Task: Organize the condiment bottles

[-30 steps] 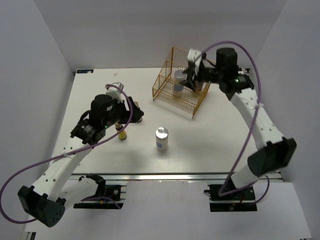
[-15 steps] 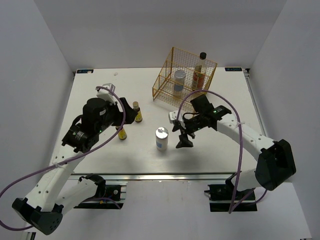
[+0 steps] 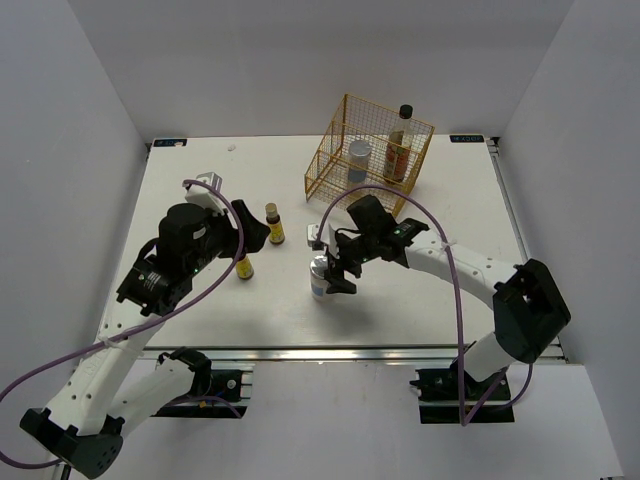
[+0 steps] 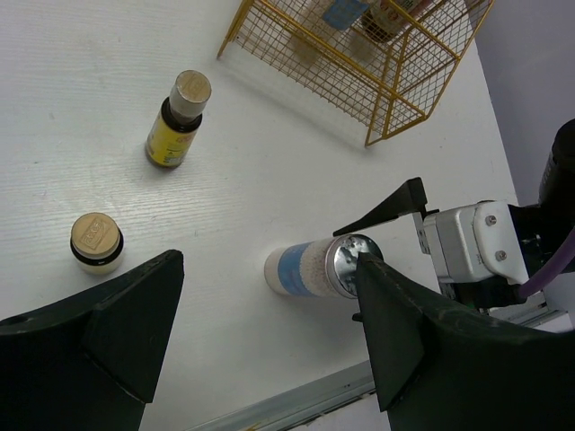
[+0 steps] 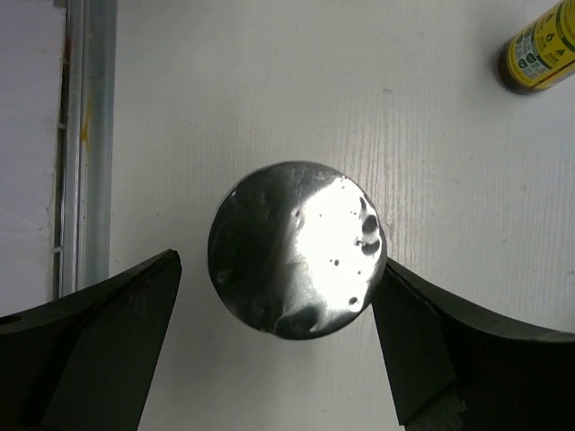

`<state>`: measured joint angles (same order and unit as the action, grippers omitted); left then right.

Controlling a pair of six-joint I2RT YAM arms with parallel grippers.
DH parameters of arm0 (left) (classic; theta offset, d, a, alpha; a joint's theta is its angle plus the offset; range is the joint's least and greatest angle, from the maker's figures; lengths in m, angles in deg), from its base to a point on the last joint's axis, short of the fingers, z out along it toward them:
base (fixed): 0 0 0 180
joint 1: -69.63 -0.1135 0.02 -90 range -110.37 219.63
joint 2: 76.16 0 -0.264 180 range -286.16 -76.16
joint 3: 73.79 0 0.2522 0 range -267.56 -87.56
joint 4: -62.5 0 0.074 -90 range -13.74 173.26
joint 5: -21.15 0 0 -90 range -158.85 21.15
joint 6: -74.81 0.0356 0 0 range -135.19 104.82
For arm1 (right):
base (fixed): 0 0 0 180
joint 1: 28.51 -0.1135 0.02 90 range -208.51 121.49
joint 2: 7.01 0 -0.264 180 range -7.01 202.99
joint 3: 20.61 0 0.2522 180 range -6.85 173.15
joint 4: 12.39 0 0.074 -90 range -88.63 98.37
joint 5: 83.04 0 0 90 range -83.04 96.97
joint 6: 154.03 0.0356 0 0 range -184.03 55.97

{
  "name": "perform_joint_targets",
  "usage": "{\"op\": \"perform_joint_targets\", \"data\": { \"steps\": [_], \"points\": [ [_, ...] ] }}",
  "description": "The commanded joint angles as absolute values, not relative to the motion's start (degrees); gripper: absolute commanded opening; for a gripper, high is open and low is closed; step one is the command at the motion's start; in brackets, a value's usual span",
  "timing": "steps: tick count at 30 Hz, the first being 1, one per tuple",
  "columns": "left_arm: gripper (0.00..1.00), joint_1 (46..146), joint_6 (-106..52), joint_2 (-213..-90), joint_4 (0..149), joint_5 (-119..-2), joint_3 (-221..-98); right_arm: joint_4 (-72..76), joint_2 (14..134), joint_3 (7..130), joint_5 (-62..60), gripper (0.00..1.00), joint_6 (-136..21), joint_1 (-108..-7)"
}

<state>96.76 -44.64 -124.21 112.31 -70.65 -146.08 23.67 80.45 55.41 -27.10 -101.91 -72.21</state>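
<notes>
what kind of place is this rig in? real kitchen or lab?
Likely a lab robot test cell, not a kitchen: white table boxed in by plain white walls, a metal mounting rail along its near edge, a gold wire rack as prop.

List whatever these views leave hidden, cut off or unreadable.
- Right wrist view: white bottle, label hidden beneath its own lid.
- Right wrist view: amber bottle, cut off by the top right corner.
- Left wrist view: bottles in the wire rack, cut off by the top edge.
- Top view: label text, too small to read.
</notes>
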Motion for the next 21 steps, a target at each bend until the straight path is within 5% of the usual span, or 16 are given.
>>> {"op": "perform_joint_targets", "data": {
  "steps": [1, 10, 21],
  "points": [
    [0.87, 96.96, -45.16, -122.92, 112.82, -71.83, -145.65, 19.83, 80.44, 58.37, -25.3, 0.89, -97.96, -73.85],
    [0.87, 96.96, -44.89, -123.53, 112.2, -71.83, -145.48, 15.35, 80.79, 58.46, -23.0, 0.82, -91.54, -74.47],
    [0.87, 96.96, -44.72, -124.15, 111.24, -71.83, -145.3, 16.22, 80.0, 57.31, -22.65, 0.43, -91.8, -74.56]
  ]
}}
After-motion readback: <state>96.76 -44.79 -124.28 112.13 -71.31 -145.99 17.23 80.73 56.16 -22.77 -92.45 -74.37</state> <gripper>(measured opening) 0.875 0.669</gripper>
